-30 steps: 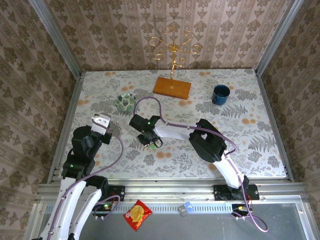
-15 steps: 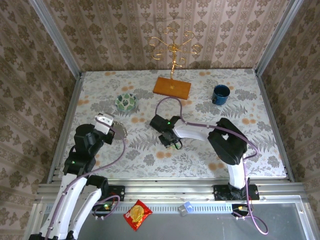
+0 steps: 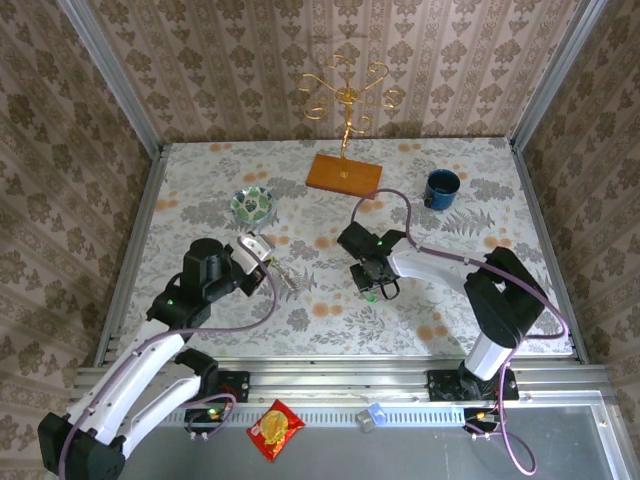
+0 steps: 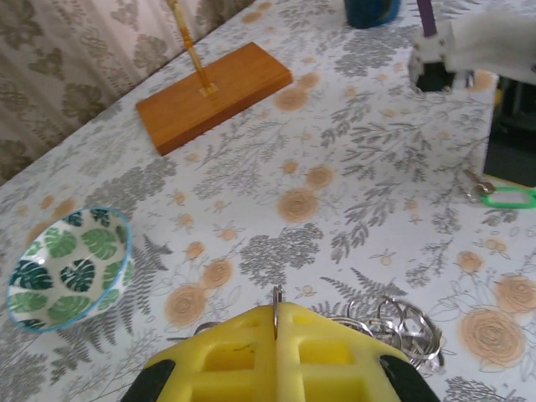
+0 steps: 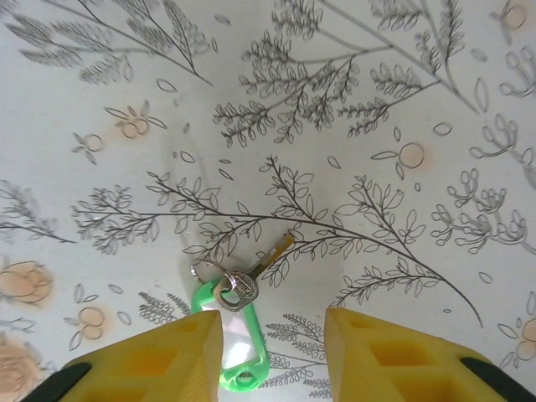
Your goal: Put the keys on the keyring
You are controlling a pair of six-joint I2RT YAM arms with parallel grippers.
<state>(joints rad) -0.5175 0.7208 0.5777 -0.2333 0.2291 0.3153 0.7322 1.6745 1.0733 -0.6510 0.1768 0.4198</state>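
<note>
A key with a bright green tag [image 5: 235, 331] and a pale metal blade lies flat on the flowered tablecloth. It rests just inside the left finger of my right gripper [image 5: 272, 322], which hangs open over it. From above, that gripper [image 3: 370, 284] is at mid-table with the green key [image 3: 372, 296] under it. My left gripper [image 4: 275, 311] is shut on the thin wire of the keyring [image 4: 275, 299]. The ring's bunch of silvery loops hangs to the right. In the top view the left gripper [image 3: 258, 247] sits left of centre, with the keyring [image 3: 288, 277] beside it.
A green-leaf bowl [image 3: 253, 205] stands behind the left gripper. A gold wire stand on a wooden base [image 3: 344, 175] is at the back centre, and a blue mug [image 3: 440, 188] at the back right. A red snack packet [image 3: 275, 430] lies on the front rail, off the cloth.
The left arm has swung right towards mid-table with the keyring. The right gripper has travelled right, and its jaws have narrowed and then widened.
</note>
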